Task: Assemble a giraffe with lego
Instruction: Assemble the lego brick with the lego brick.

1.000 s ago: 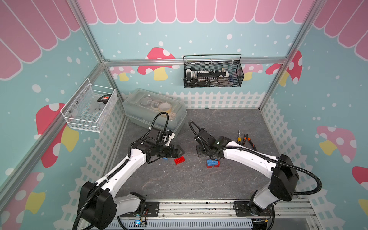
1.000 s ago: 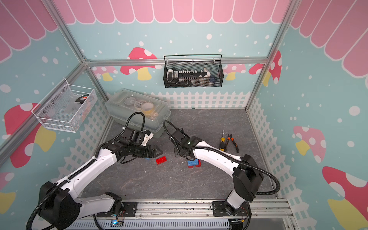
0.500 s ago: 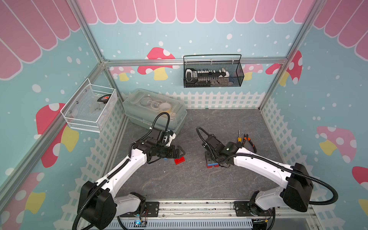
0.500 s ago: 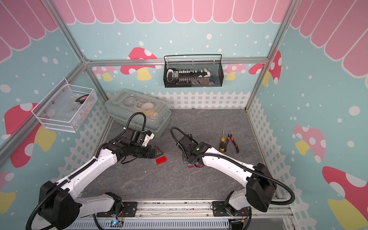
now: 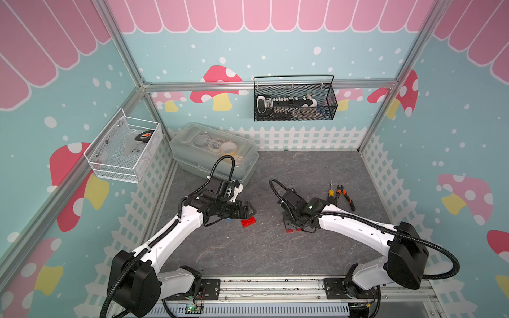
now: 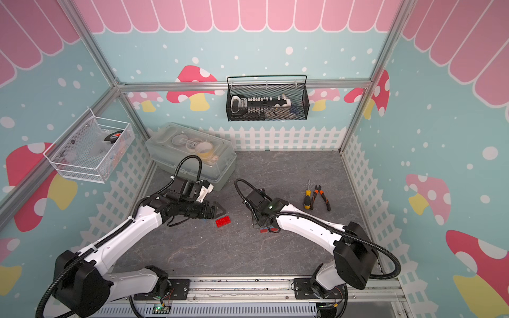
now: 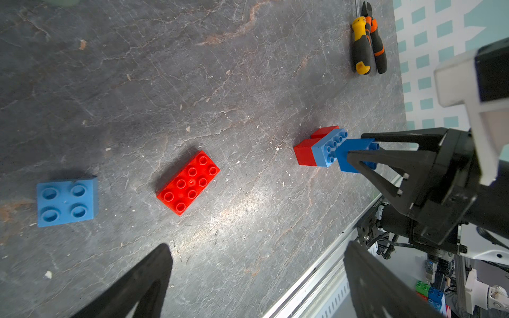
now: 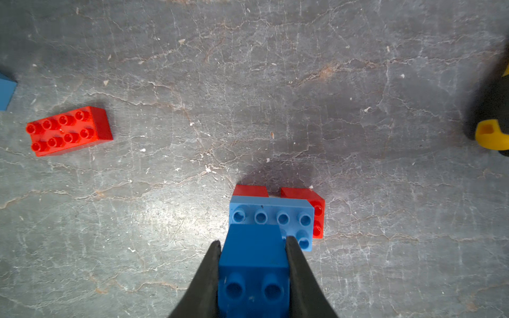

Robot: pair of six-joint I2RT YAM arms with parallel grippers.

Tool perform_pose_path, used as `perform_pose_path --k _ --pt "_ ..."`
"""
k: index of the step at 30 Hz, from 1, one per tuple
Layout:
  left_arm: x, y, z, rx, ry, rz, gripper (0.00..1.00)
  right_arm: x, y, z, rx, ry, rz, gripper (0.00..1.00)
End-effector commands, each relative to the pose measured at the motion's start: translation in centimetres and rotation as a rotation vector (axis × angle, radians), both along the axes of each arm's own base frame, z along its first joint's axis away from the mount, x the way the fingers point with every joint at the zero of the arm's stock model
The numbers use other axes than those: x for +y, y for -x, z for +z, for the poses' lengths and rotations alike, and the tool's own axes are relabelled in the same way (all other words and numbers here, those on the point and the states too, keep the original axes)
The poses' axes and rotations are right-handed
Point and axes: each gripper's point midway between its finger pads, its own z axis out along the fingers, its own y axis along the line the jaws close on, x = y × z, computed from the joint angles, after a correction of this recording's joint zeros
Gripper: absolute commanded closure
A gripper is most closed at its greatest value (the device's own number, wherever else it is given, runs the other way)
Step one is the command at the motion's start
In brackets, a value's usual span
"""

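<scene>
In a top view, the left gripper (image 5: 248, 211) hangs left of the frame's centre, low over the grey table (image 5: 275, 256), its fingers spread and holding nothing. The long red brick (image 5: 248, 221) lies just below its tips in the frame, apart from them. Right of centre, the right gripper (image 5: 291, 220) points down onto the part-built giraffe (image 5: 290, 229), of which only a red and blue edge shows under the wrist. A screwdriver (image 5: 330, 192) and pliers (image 5: 343, 196) lie side by side, further right and higher.

In the left wrist view the spread fingers frame bare table. A loose blue square brick (image 7: 67, 202), the long red brick and the giraffe lie in a rough row, well apart. The giraffe stands on two red legs (image 7: 305, 155) under a light-blue long brick (image 7: 327, 147).

In the right wrist view the right gripper pinches a dark-blue square brick (image 8: 253, 256) by its sides. The brick is held just above one end of the light-blue long brick's studded top, not yet pressed home. One red leg juts past the other end, two studs showing.
</scene>
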Motion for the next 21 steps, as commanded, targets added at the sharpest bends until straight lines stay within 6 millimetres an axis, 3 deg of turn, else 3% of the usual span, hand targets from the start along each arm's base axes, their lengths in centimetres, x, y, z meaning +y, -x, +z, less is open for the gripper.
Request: perform_pose_path --k 1,21 --pt "-0.2 0.2 0.1 -0.013 0.002 -0.02 0.03 0.2 0.1 -0.7 0.005 0.001 0.004 0.89" --pt "-0.1 0.2 0.1 -0.016 -0.001 -0.021 0.03 0.0 0.2 -2.3 0.031 0.011 -0.006 0.9"
